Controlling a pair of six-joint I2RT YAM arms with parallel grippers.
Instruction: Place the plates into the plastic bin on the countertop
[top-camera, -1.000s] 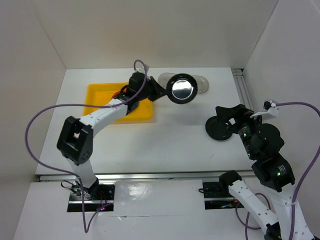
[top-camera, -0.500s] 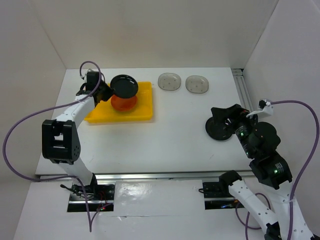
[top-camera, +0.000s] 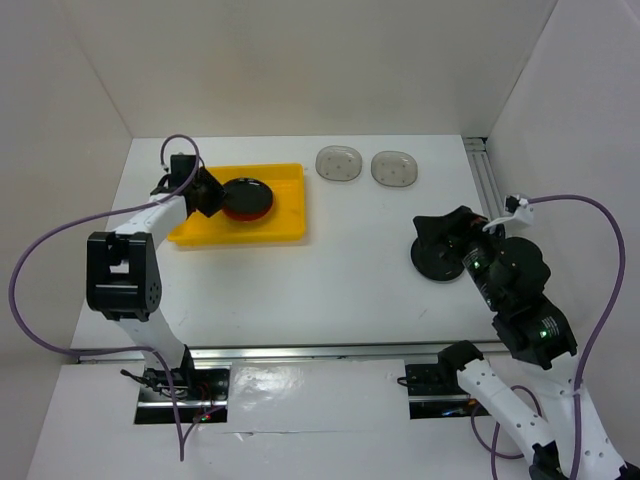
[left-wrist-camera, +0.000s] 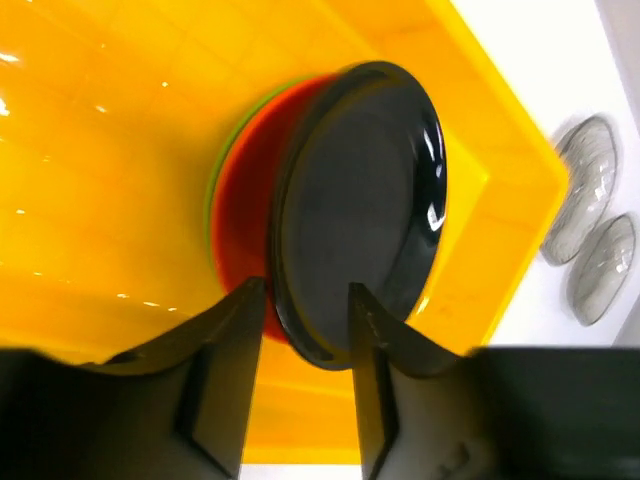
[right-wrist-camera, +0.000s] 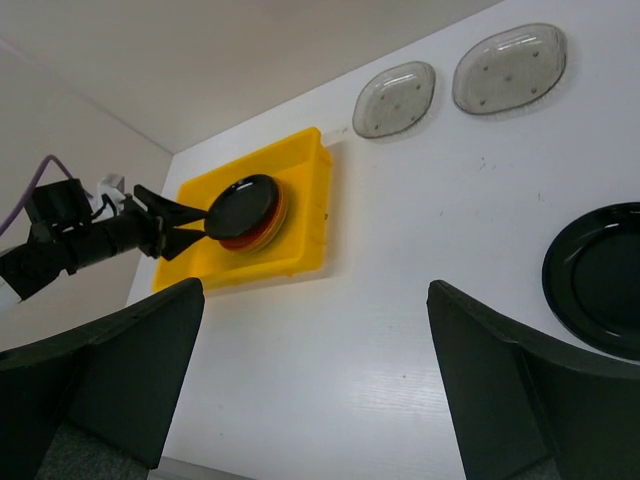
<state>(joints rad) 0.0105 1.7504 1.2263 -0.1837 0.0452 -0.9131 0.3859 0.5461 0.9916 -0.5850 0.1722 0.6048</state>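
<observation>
Sitting on the white desk (top-camera: 350, 280), the yellow bin (top-camera: 288, 228) holds an orange plate (left-wrist-camera: 240, 225); the left end effector (left-wrist-camera: 305, 295) has let go of a black plate (left-wrist-camera: 365, 190), just over that orange one. The right end effector (right-wrist-camera: 315, 290), fingers spread wide, hangs by a second black plate (right-wrist-camera: 600, 275).

The matt black fingers (left-wrist-camera: 225, 380) of my left end effector (left-wrist-camera: 305, 300) look like plastic. Between them, the black plate (left-wrist-camera: 365, 190) is smooth and very glossy, with white glints. Just behind it the orange plate (left-wrist-camera: 240, 230) shines too. Beyond, the plastic bin (left-wrist-camera: 90, 150) is slick yellow plastic. Farther off, the grey dishes (left-wrist-camera: 585, 185) gleam on the matt white bench (left-wrist-camera: 530, 50).
</observation>
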